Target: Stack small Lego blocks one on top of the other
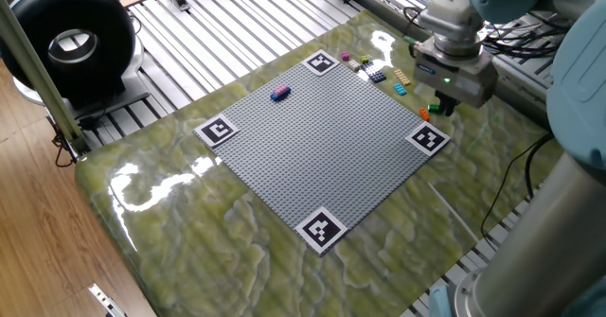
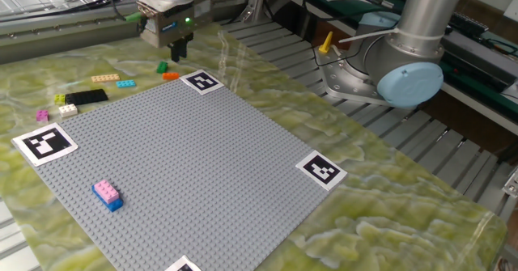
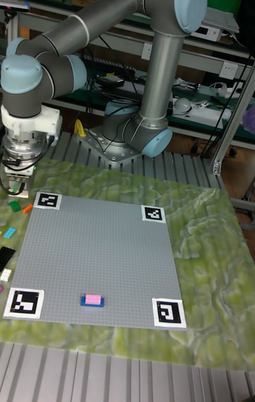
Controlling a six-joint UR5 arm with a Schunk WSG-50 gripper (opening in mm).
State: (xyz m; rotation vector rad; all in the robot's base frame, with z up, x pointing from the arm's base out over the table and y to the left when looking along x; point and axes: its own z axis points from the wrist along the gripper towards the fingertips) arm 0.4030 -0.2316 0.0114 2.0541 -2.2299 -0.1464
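A pink Lego block sits on top of a blue one near the front left of the grey baseplate; the same pair shows in the other two views. A green block and an orange block lie on the table just off the plate's far corner. My gripper hangs a little above and to the right of the green block, nearly closed, with nothing between its fingers. In the tall view the gripper hovers over the green block.
More loose blocks lie along the plate's far-left edge: cyan, tan, black, yellow-green, white and pink. Marker tags sit at the plate's corners. The arm's base stands at the right.
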